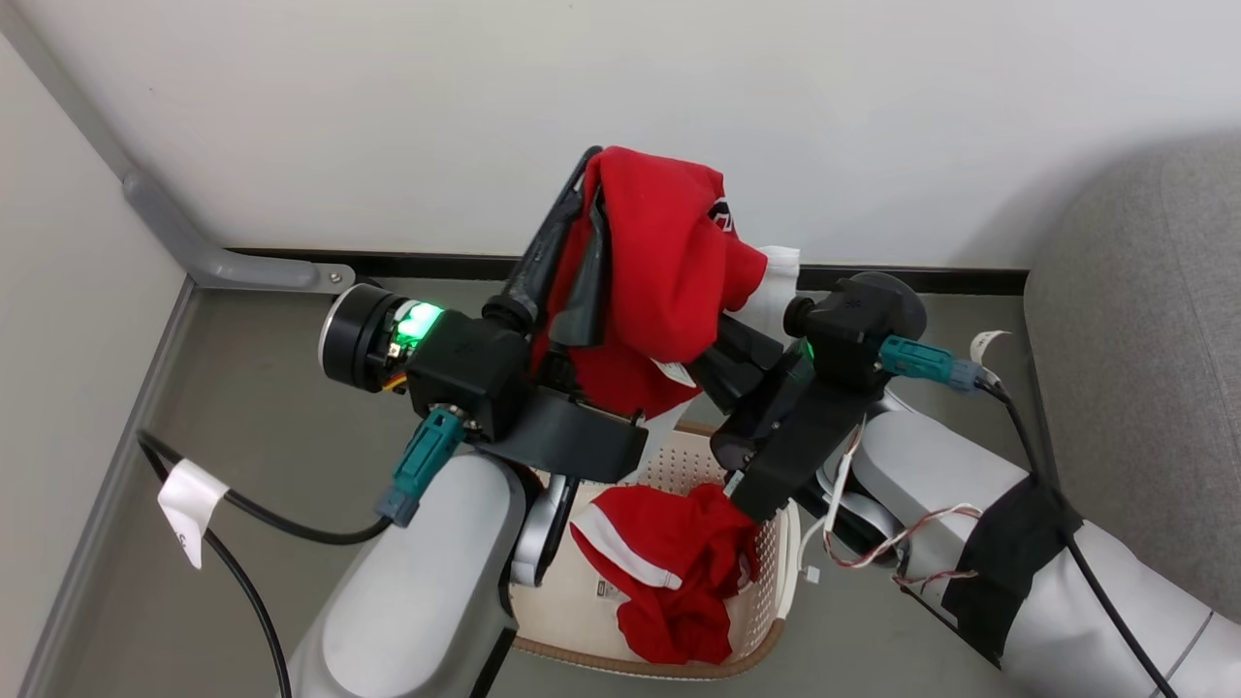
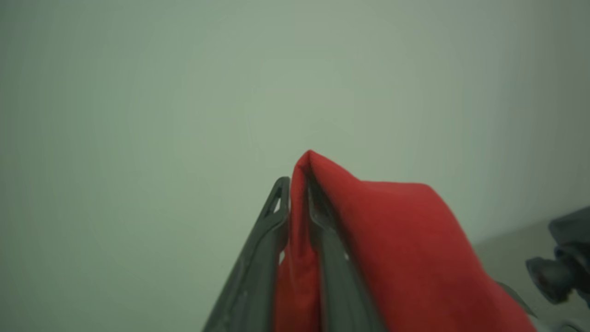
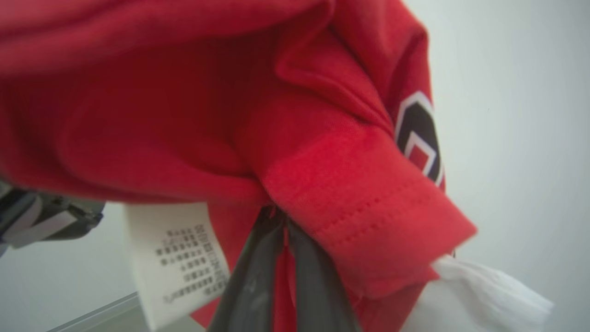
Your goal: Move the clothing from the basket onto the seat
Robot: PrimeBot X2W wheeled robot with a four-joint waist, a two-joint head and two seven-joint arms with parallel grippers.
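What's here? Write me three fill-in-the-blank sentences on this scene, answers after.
The left gripper and right gripper are both shut on the raised garment, coloured ____.
A second garment lies in the ____ below.
The grey seat stands on the robot's ____ side.
Missing: red; basket; right.

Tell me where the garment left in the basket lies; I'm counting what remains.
Head view, bottom centre: the crumpled garment lies inside the basket, toward its right wall, below the lifted garment.
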